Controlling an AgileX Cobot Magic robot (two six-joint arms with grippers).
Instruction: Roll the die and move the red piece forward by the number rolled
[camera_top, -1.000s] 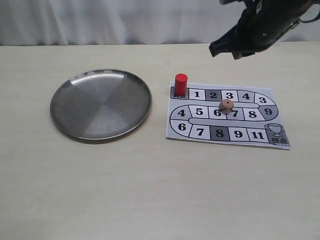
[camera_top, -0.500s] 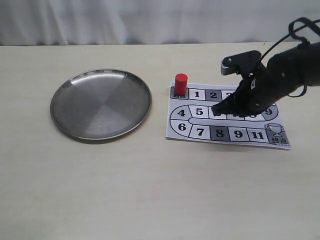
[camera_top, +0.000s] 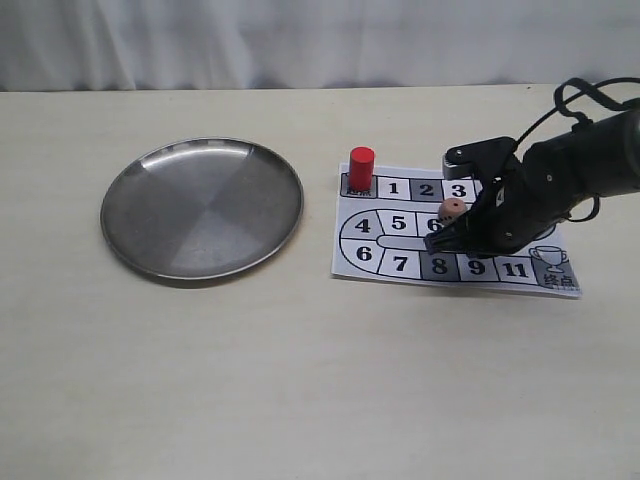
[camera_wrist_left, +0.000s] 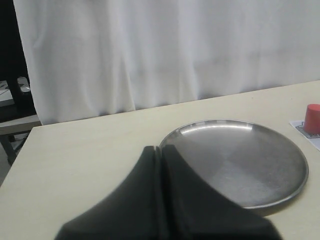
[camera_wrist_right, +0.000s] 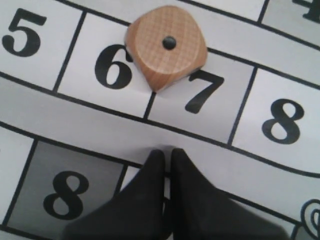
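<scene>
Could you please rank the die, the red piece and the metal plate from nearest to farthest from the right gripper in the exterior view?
1. die, just beside the right gripper, on the board.
2. red piece, at the board's upper-left corner.
3. metal plate, off the board, leftmost.

Exterior: high, whole table (camera_top: 300, 380). Left wrist: low, toward plate (camera_wrist_left: 235, 170). Right wrist: close above die (camera_wrist_right: 166, 45), board (camera_wrist_right: 75, 115); shared with exterior.
</scene>
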